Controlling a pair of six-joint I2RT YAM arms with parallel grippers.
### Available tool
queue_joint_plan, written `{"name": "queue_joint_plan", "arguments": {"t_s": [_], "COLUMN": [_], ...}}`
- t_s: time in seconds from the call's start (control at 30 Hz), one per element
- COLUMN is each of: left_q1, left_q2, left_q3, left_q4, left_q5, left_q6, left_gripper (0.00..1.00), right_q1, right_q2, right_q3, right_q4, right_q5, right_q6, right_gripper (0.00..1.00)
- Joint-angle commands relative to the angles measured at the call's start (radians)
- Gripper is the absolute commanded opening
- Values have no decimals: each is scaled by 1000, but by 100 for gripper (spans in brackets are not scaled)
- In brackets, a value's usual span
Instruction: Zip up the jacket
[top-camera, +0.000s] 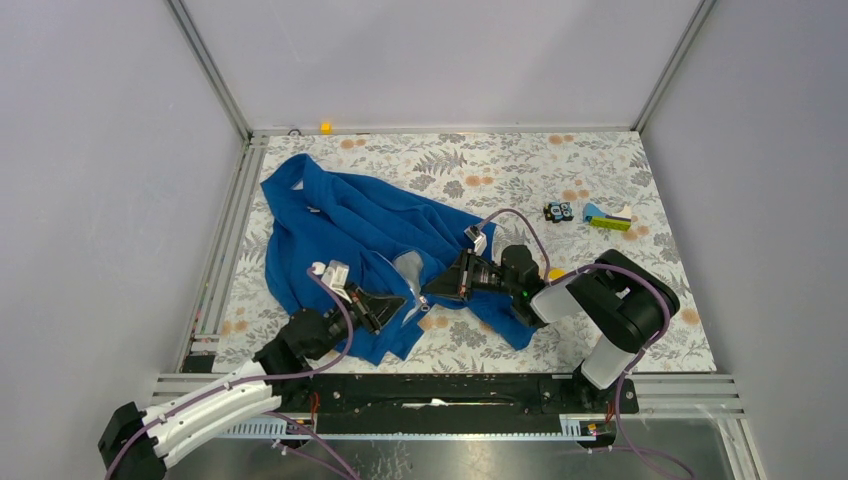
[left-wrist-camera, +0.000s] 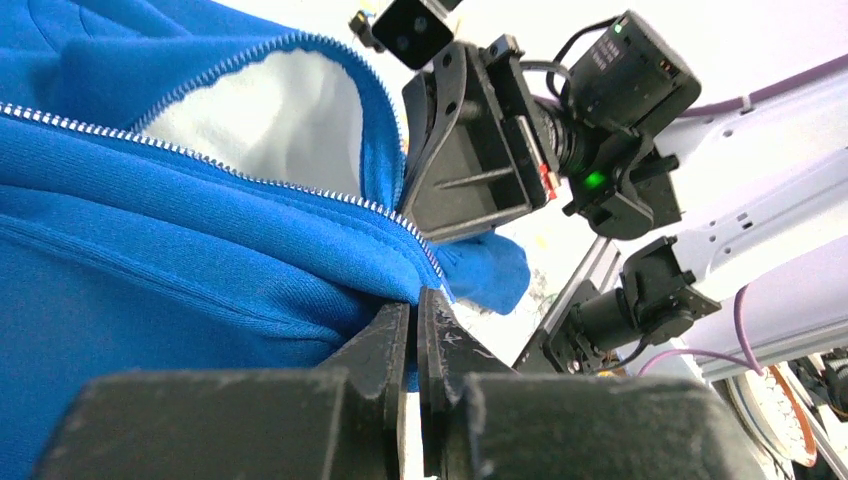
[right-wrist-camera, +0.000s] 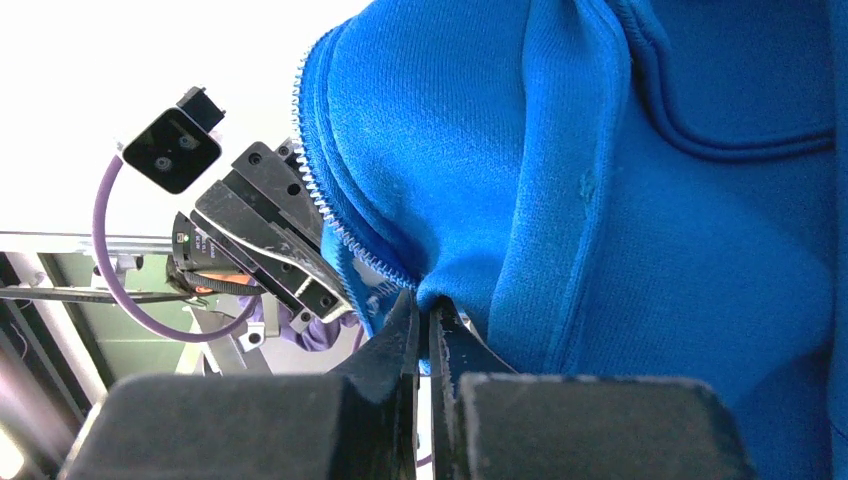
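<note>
The royal-blue jacket lies crumpled on the floral table, left of centre, with white lining showing near its lower front edge. My left gripper is shut on the jacket's hem by the zipper teeth; blue fabric sits pinched between its jaws. My right gripper faces it from the right and is shut on a fold of the jacket's edge next to the other zipper row. The two grippers are nearly tip to tip. A small zipper pull shows between them.
A small black toy car and a blue-and-yellow-green block lie at the back right. A small yellow object sits at the far edge. Metal rails bound the table on the left and front.
</note>
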Motion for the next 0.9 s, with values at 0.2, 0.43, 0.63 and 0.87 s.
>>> {"name": "queue_joint_plan", "arguments": {"t_s": [0.2, 0.43, 0.63, 0.87], "left_q1": [-1, 0, 0, 0], "left_q2": [-17, 21, 18, 20], "left_q3": [-17, 9, 1, -5], "left_q4": [118, 85, 98, 94], "left_q5": [-91, -155, -179, -190], "left_q6": [15, 15, -11, -29], "left_gripper": [0, 0, 0, 0], "right_q1": [38, 45, 47, 50], "right_q2": [-65, -67, -75, -73], "right_q3": [23, 27, 26, 39], "right_q4": [-1, -12, -18, -31], "right_q5": [4, 56, 108, 122], "right_q6": [-56, -49, -45, -50], "right_gripper": [0, 0, 0, 0]}}
